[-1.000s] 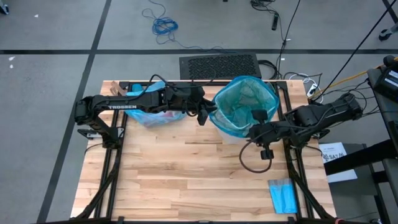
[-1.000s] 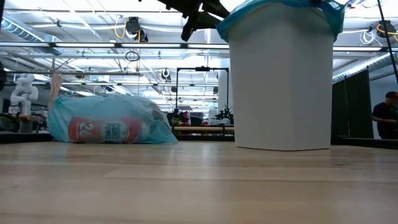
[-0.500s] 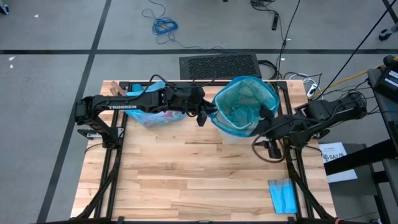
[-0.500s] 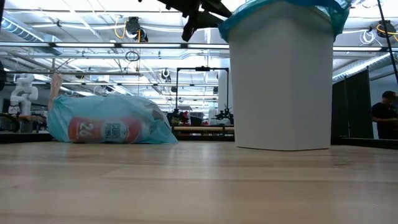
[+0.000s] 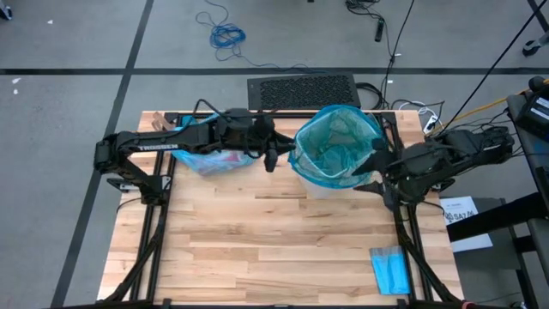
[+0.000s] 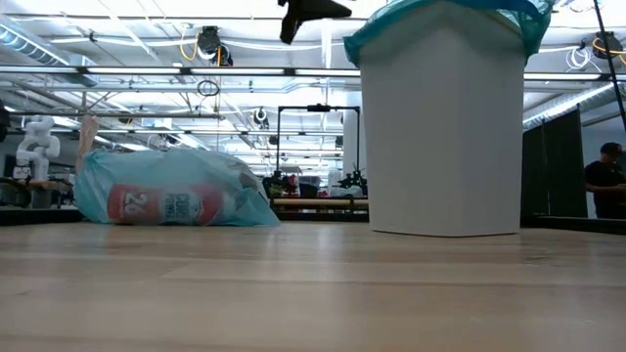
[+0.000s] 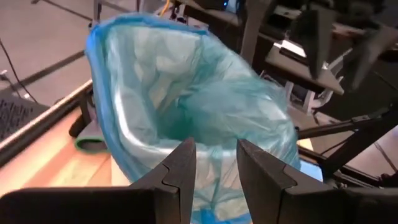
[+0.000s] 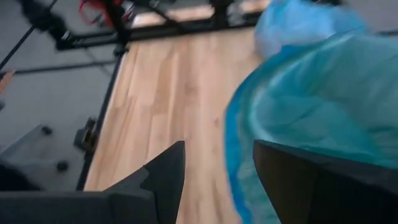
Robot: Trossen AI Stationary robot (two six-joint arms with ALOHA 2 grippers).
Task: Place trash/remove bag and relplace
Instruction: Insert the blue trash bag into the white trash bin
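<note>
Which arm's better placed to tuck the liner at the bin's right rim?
Right. Its hand is open at that rim of the bin; the left hand is open off the opposite side.

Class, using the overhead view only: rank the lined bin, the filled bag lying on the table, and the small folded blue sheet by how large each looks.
1. Lined bin, largest, though only slightly.
2. Filled bag: the left arm hides part of it, so its place against the bin is unsure.
3. Folded blue sheet, clearly smallest.

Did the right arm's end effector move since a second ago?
Yes. In the high view the right end effector shifted slightly right and up at the bin's right rim.
</note>
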